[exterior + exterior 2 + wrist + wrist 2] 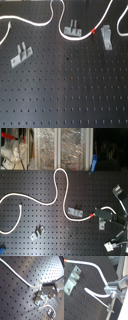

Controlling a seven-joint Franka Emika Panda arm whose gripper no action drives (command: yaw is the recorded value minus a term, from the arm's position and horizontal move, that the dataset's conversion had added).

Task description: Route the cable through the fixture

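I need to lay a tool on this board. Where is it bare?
In the first exterior view, the pegboard below the three metal clips is bare. It is crowded along the top, where the cable loops around the middle clip.

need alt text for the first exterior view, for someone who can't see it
A thin white cable curves in loose loops across the far part of a black perforated board, with a small red mark on it. Three small grey metal fixtures sit on the board: one at the first exterior view's left, one near the top centre, one at the right.
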